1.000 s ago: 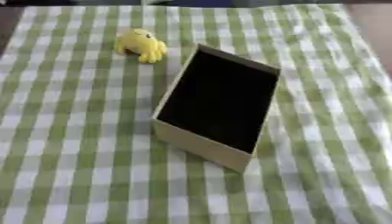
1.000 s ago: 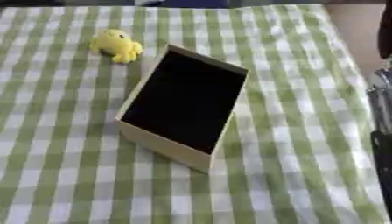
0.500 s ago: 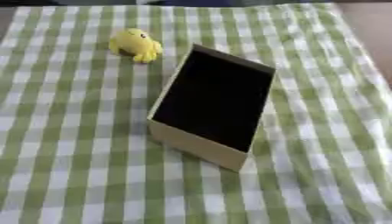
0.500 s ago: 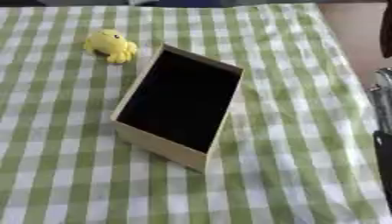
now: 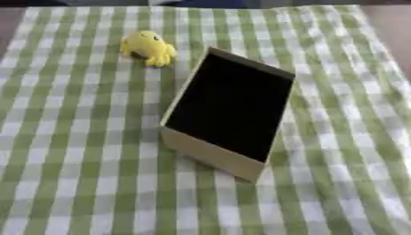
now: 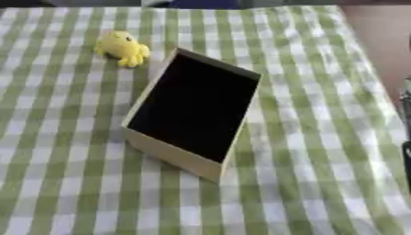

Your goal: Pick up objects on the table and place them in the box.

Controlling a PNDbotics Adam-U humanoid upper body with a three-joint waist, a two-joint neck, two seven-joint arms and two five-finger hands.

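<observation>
A dark sliver of the robot's right hand [image 6: 406, 151] is showing at the right edge of the right eye view, about halfway down and lower, and I cannot tell whether its fingers are spread or curled; the left hand is appearing in neither view. In the middle of the frame the tan box [image 5: 213, 156] with its dark inside is lying open and skewed on the green-and-white checked cloth [image 5: 72, 151]. The small yellow toy [image 5: 147, 47] is sitting in the upper left, near the box's far corner but apart from it.
</observation>
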